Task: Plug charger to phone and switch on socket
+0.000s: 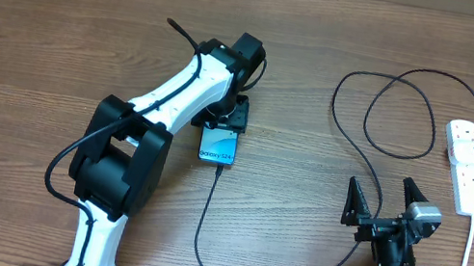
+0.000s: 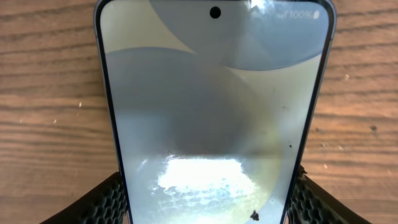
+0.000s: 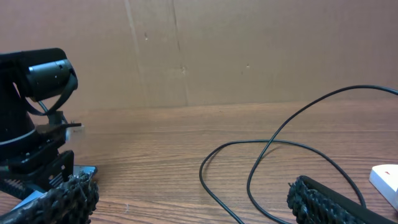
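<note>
On the table (image 1: 42, 20), the left gripper (image 2: 208, 202) is part-closed, its pads against both long edges of the phone (image 1: 219, 145), which lies flat near the middle; the right gripper (image 1: 380, 184) is spread wide and empty, near the socket (image 1: 468, 166) at the right; the charger (image 1: 201, 220) runs from the socket to the phone's lower end, but is not plugged into it; 0 of 2 steps looks done; whether the socket is switched on cannot be told.

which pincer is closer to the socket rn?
Right. The right pincer sits open near the socket, not touching it; the left pincer is far off, clamped on the phone.
</note>
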Robot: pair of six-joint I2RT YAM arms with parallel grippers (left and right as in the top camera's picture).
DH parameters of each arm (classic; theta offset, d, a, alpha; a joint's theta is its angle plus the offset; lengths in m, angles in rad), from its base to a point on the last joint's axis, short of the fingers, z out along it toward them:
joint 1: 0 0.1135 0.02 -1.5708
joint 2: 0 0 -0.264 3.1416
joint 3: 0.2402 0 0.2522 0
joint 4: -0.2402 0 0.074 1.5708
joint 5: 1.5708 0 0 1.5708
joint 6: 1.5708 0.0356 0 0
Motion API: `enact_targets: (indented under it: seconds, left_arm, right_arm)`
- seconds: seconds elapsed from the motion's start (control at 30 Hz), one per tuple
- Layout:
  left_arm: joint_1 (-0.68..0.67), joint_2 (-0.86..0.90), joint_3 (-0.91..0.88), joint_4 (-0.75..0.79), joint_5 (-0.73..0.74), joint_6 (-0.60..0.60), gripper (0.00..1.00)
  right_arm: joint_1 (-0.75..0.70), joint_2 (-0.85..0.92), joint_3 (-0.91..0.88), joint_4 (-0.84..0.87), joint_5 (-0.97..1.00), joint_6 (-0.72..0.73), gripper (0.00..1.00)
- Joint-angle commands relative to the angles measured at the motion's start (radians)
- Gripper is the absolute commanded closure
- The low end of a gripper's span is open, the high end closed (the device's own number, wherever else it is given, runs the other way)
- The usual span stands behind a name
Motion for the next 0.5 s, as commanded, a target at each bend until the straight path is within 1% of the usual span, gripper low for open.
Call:
enact_targets:
  seconds: [0.0, 0.23, 0.47]
  left_arm:
    - [0.006, -0.029, 0.062, -0.034, 0.042, 0.015, 0.49]
    - [0.007, -0.045, 0.080, -0.065, 0.143, 0.055, 0.46]
    - [0.050, -0.045, 0.080, -0.082, 0.245, 0.086, 0.46]
  right_arm:
    - [0.006, -0.009, -0.010, 0.005, 0.003, -0.004, 0.00]
    - [0.006, -0.009, -0.010, 0.005, 0.002, -0.004, 0.00]
    - [0.006, -0.009, -0.010, 0.005, 0.002, -0.004, 0.00]
